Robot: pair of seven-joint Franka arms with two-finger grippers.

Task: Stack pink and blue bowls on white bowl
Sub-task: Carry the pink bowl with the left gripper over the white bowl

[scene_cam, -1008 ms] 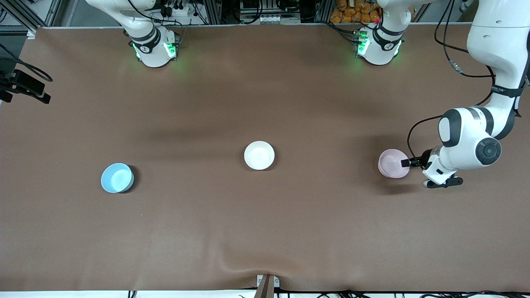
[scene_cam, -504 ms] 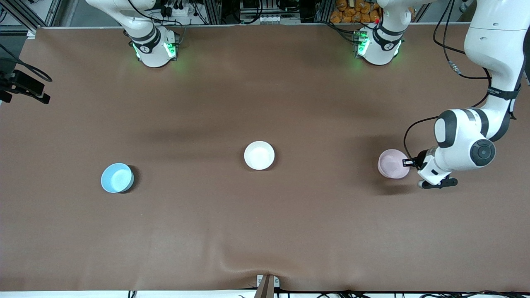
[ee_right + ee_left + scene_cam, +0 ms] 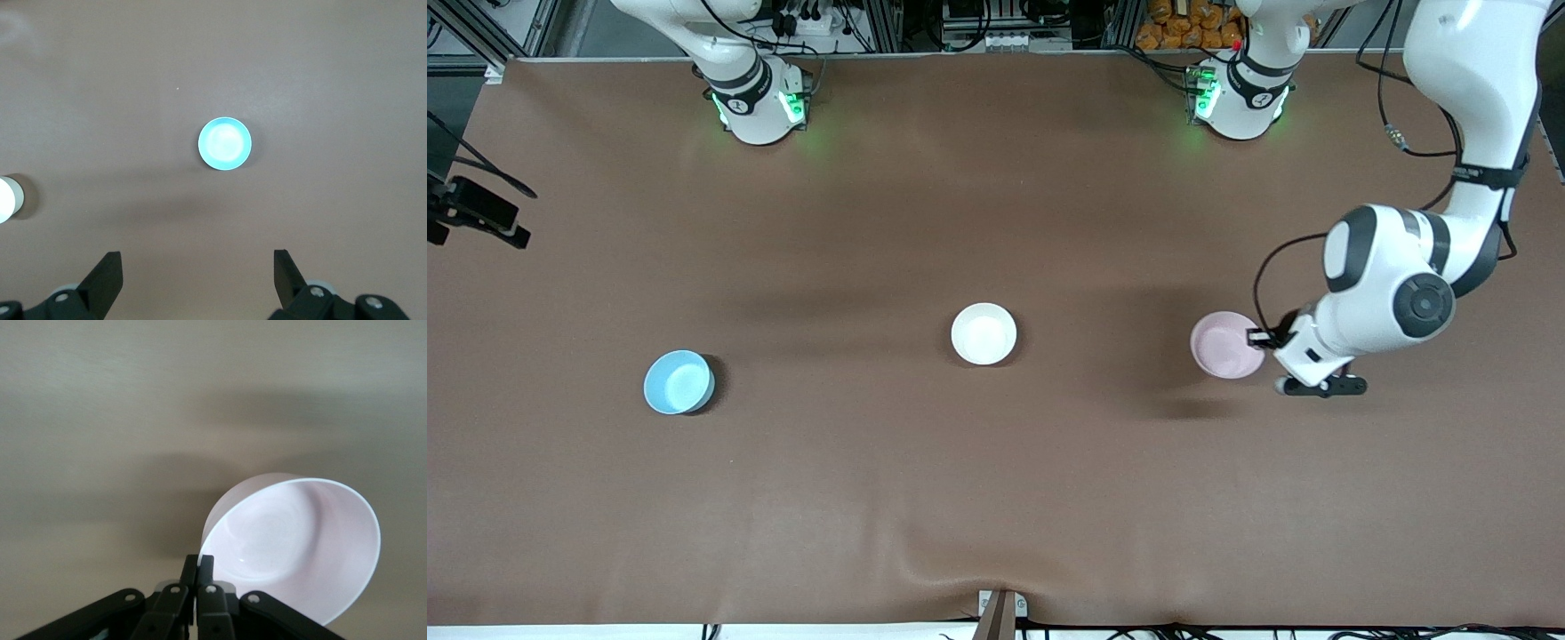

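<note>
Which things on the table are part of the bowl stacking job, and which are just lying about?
Part of the job:
- pink bowl, pinched at its rim by the shut left gripper, lifted off the table
- blue bowl, toward the right arm's end, under the open right gripper
- white bowl, mid-table

Just lying about:
- nothing else on the brown table cover

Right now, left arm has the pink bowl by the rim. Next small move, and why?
Probably carry it on toward the white bowl. The left gripper is shut on the pink bowl, lifted off the table with its shadow below, not yet over the white one. The right gripper waits open above the blue bowl.
</note>
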